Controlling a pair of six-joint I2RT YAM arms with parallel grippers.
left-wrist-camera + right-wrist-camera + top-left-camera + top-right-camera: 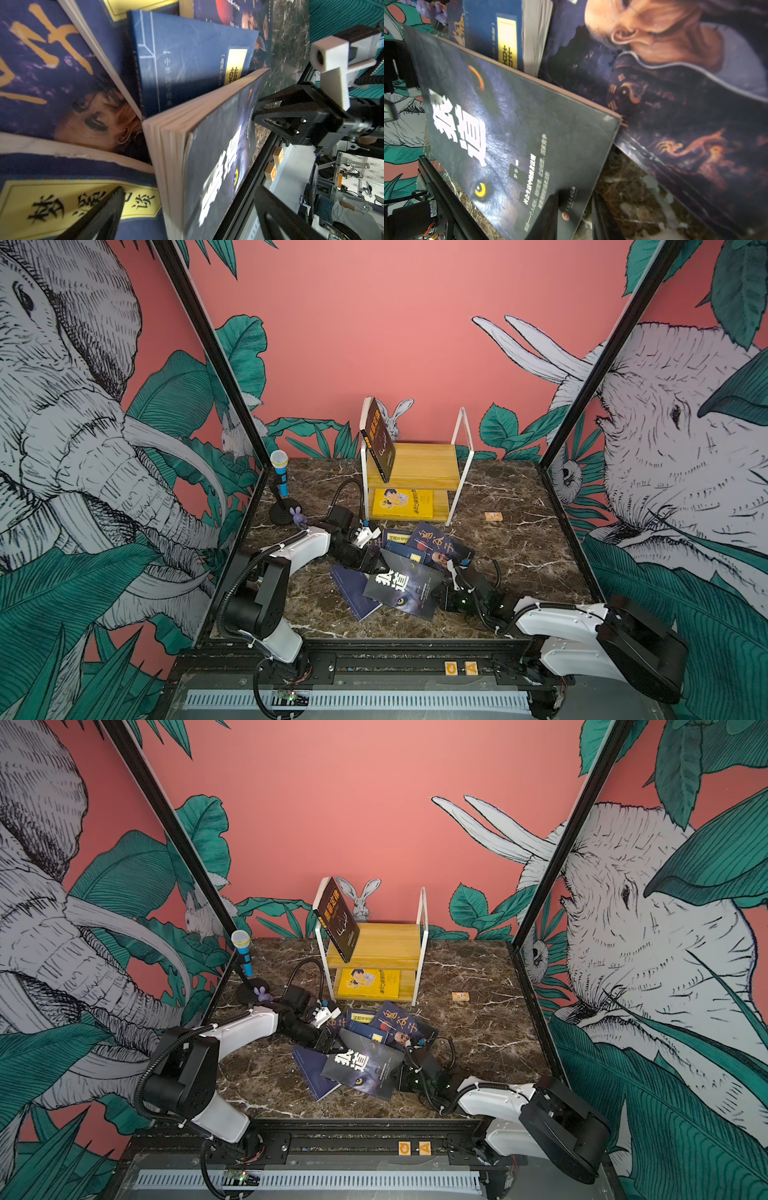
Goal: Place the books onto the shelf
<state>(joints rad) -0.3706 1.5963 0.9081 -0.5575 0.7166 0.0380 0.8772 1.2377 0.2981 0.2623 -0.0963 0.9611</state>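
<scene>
While the right claw (255, 111) grips the tilted black book (399, 593) by its bottom edge, top end toward the left claw, the left claw (189, 191) hangs wide open

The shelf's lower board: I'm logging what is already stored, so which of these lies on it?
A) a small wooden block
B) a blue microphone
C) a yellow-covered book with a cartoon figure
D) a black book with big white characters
C: in both top views the yellow book with the cartoon figure lies flat on the lower board of the shelf, and nothing else lies there.
</scene>
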